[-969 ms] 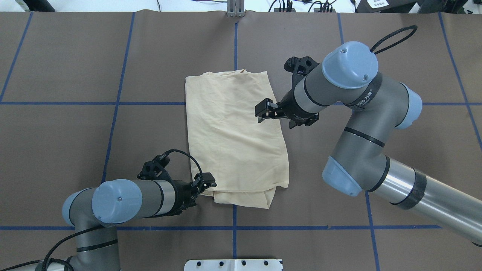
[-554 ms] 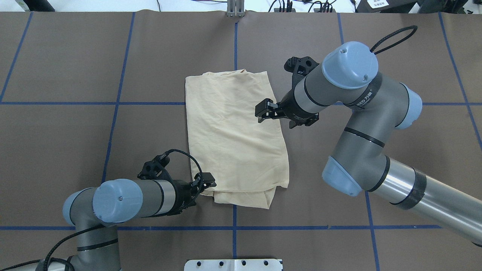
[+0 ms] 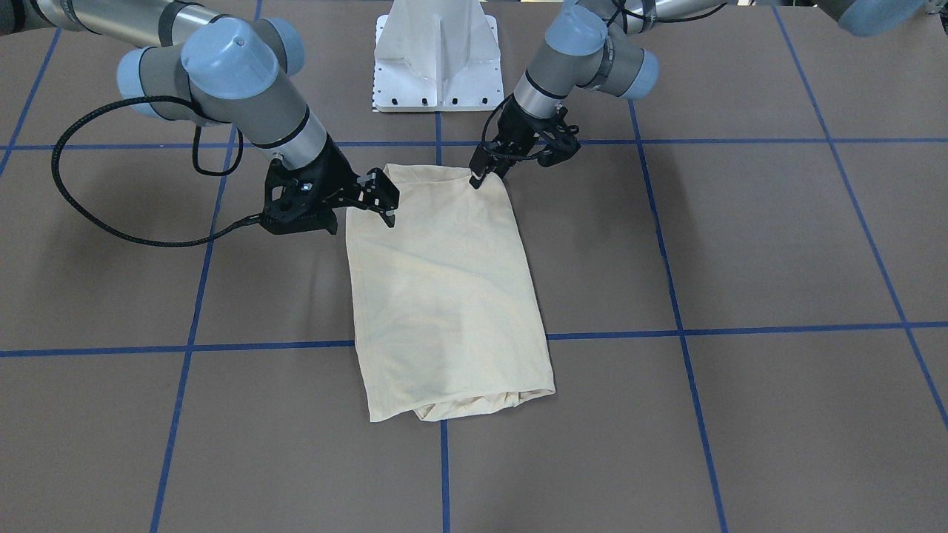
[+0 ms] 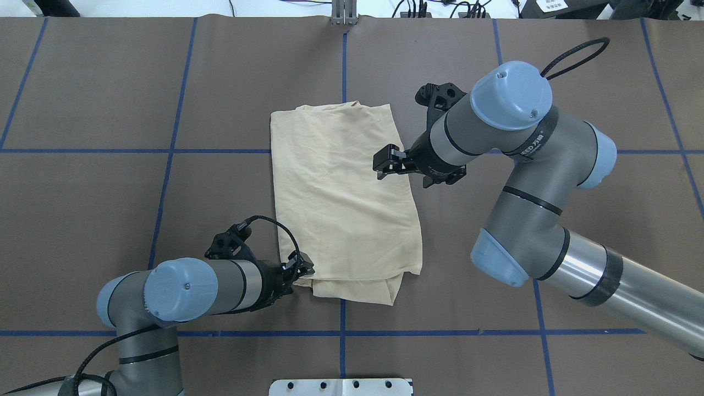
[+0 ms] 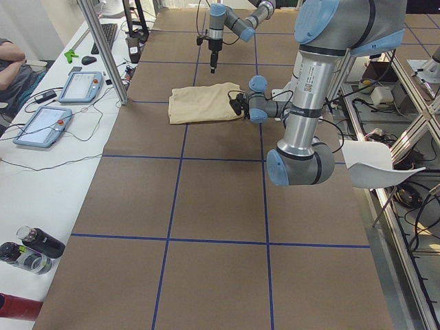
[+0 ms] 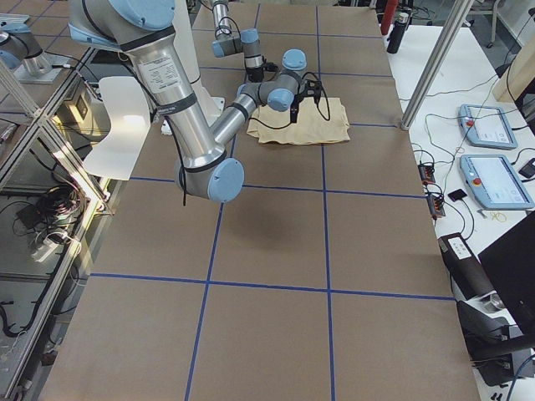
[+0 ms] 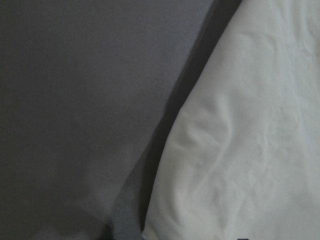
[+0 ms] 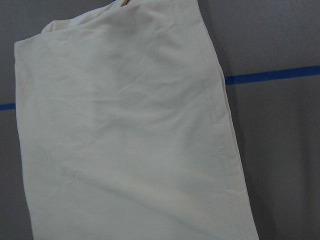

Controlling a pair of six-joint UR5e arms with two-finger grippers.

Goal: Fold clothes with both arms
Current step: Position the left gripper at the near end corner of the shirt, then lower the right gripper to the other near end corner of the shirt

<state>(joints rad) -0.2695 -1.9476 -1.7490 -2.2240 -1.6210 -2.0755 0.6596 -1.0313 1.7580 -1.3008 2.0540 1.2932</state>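
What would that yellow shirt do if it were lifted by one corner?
The shirt would probably droop and unfold: it lies flat with soft wrinkles, and loose layers show at its edge nearest the robot. It looks thin, so likely light. Pushed across the brown table cover, it would probably bunch rather than slide.

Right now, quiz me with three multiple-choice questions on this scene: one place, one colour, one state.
1. At which part of the shirt is the left gripper? A) middle B) corner nearest the base C) far edge
2. What colour are the table's lines? A) red B) white C) blue
3. How is the shirt? A) folded, lying flat B) hanging in the air C) spread with sleeves out
Answers: 1 B, its tips sit at that corner. 2 C, blue tape grid. 3 A, a flat rectangle.
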